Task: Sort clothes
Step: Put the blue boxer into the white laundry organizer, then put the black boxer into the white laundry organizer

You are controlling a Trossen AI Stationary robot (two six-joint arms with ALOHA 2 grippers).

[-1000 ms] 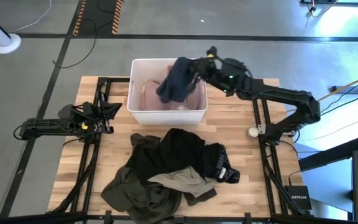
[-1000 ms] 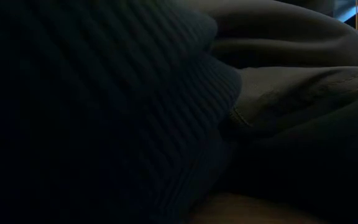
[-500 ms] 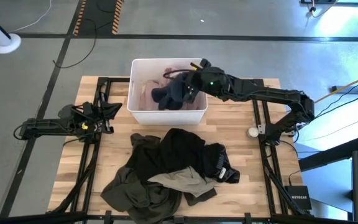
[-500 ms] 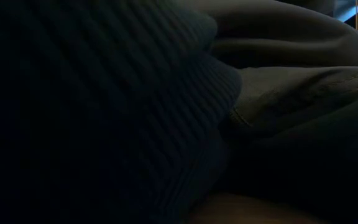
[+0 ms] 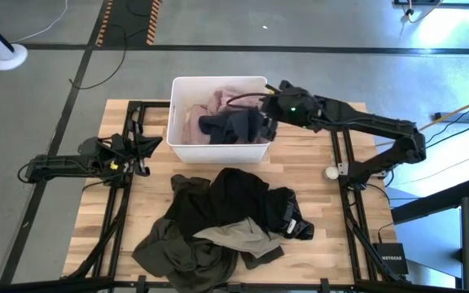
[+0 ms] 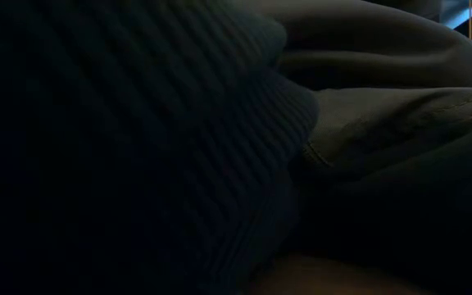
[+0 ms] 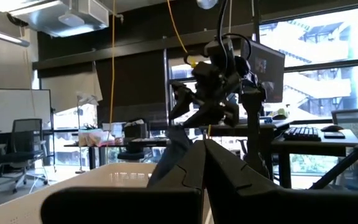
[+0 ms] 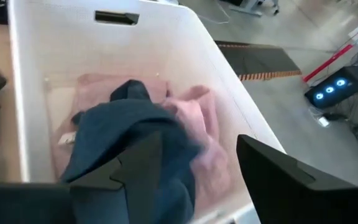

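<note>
High view, navy garment (image 5: pixel 233 126) now dropped in bin (image 5: pixel 218 151), right end effector (image 5: pixel 269 124) spread

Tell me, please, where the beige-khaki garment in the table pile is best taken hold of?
Pinch the raised fold along the middle of the beige-khaki garment, coming straight down from above. It lies on top of the dark olive-green garment, its upper surface uncovered, so a top approach probably lifts it alone.
</note>
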